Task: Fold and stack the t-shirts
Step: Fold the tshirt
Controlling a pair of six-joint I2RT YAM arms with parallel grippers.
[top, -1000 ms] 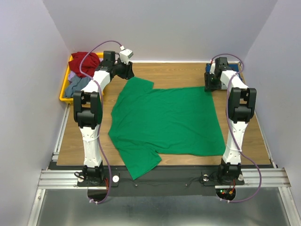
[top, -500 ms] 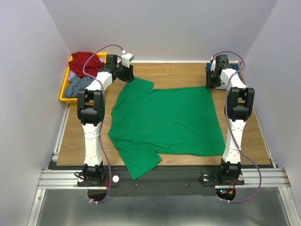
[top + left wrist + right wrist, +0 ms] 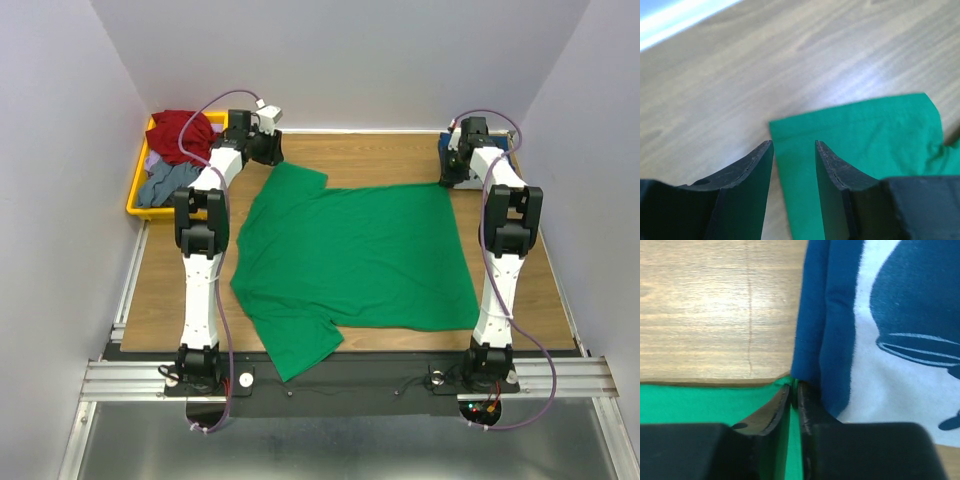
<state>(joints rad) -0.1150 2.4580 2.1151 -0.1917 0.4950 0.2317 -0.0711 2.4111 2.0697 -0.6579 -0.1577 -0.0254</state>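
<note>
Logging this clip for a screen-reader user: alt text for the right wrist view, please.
The right tool pinches the corner of the green t-shirt, right beside a folded navy t-shirt with a white print. Both lie on a wooden table.

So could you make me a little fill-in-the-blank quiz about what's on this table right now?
1. The bright green cloth t-shirt lies spread on a ____ table.
2. The left gripper has its jaws ____ at that shirt's sleeve.
3. The right gripper is pinching the green shirt's corner beside a navy blue cloth shirt with a ____ print.
4. Red cloth sits in a ____ plastic bin.
Missing: wooden; open; white; yellow.
</note>
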